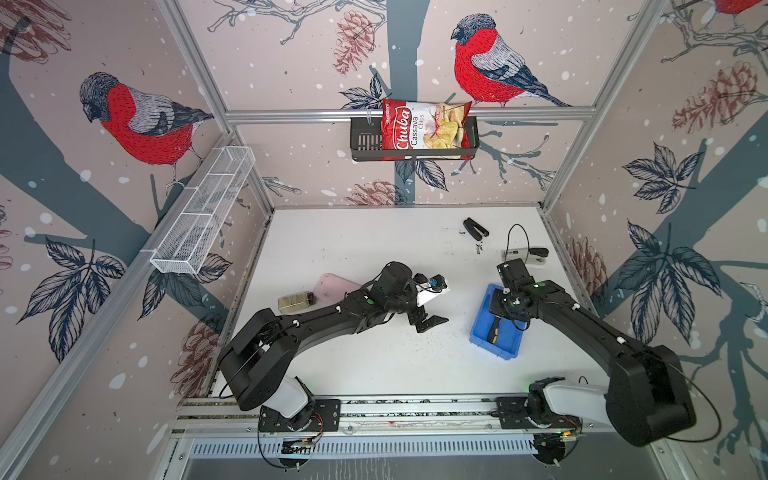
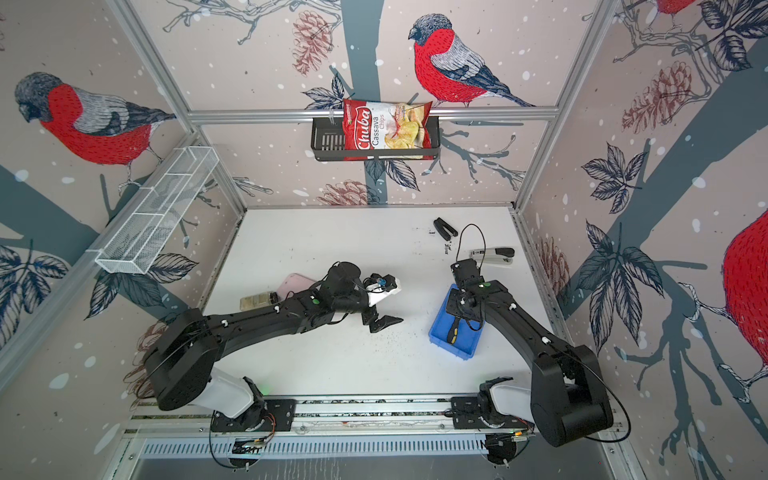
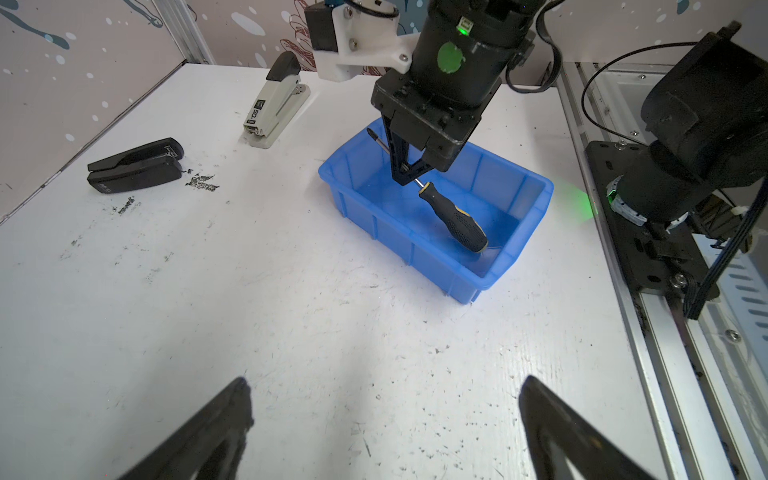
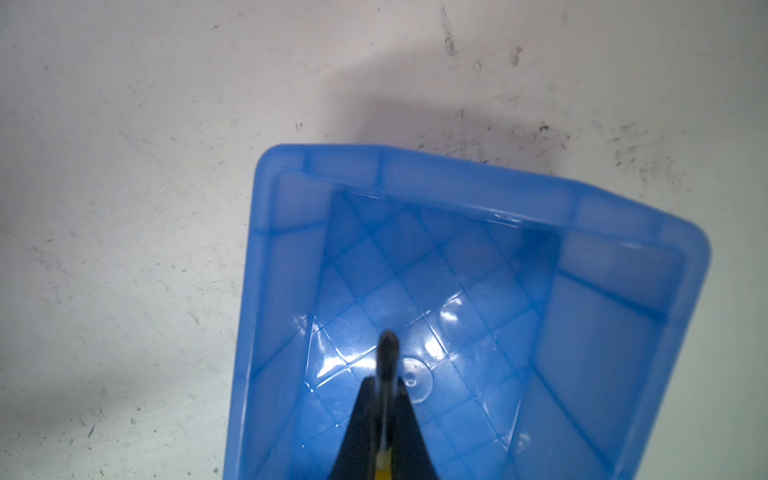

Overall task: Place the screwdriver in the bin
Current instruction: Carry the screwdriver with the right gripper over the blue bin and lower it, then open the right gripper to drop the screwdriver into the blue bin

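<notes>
The right hand [image 3: 406, 179] clamped the screwdriver [image 3: 455, 220], tilted lengthwise in the bin [image 3: 395, 237], handle down, tip raised; the left hand [image 3: 385, 381] hung with jaws apart.

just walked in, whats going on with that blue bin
The right gripper is shut on the shaft of the screwdriver and holds it tilted inside the bin, with the handle end low near the floor. It has not let go yet, so the drop is the step that is left. The left gripper is open and holds nothing. It hovers over the table, apart from the bin.
</notes>
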